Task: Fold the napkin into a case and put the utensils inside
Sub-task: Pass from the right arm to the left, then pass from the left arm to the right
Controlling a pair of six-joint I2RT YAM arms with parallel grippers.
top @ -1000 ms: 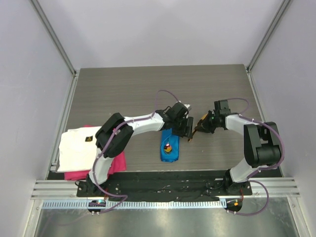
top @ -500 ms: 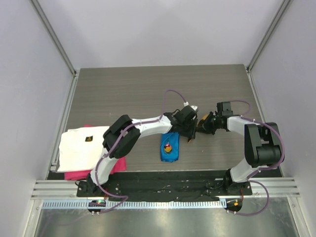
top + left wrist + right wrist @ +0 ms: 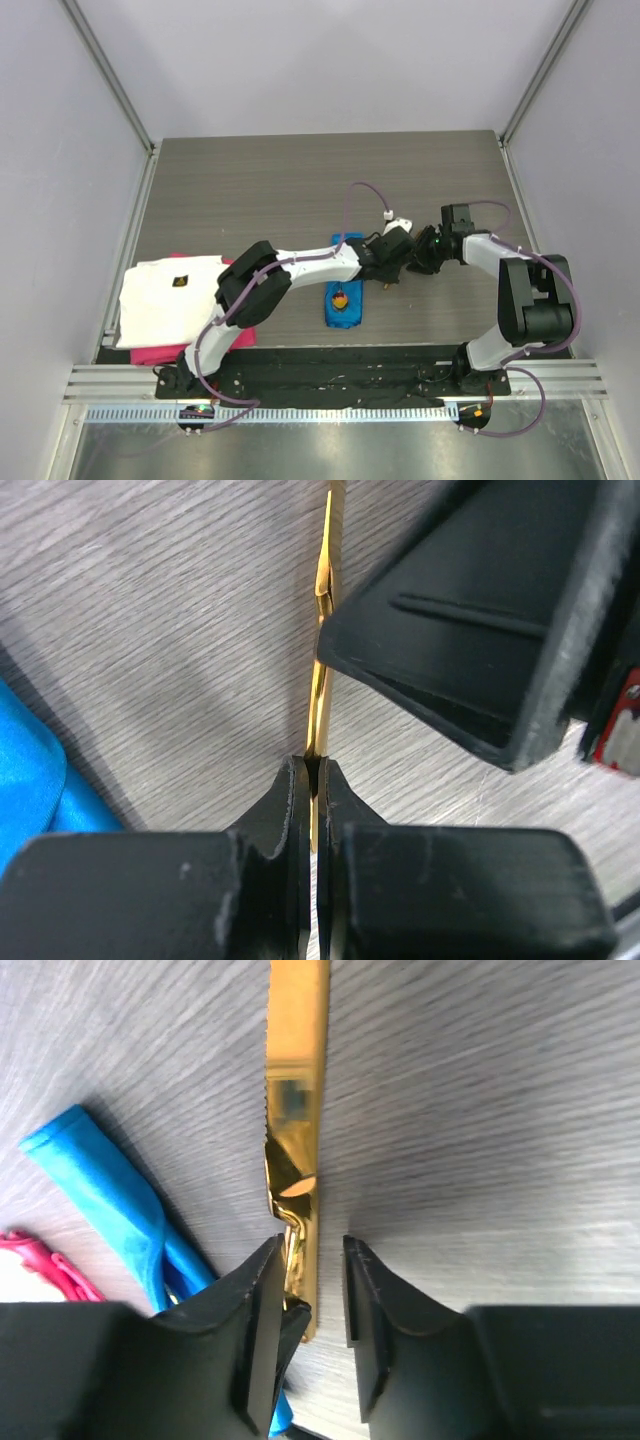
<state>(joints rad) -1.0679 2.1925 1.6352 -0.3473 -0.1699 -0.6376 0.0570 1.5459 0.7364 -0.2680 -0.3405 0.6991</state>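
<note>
Gold was the knife (image 3: 322, 660) you had between both hands, low over the grey wood-grain surface (image 3: 250, 190). Your left hand (image 3: 313, 772) was pinched tight on it, with only the thin edge of the metal showing between the pressed fingers. Your right hand (image 3: 308, 1255) had its fingers parted. The knife's near part stood in the gap, close against one finger, with clear space before the other. From above, the two hands met nose to nose, a little right of the middle of the surface.

The blue napkin (image 3: 343, 308), folded into a narrow case, lay on the surface just beside your left hand, to its left and nearer the bases. It was apart from the knife, and the left arm crossed over its far end. A small round ornament showed on the case. Well to the left lay the white cloth (image 3: 165, 295), partly over the pink cloth (image 3: 238, 335).
</note>
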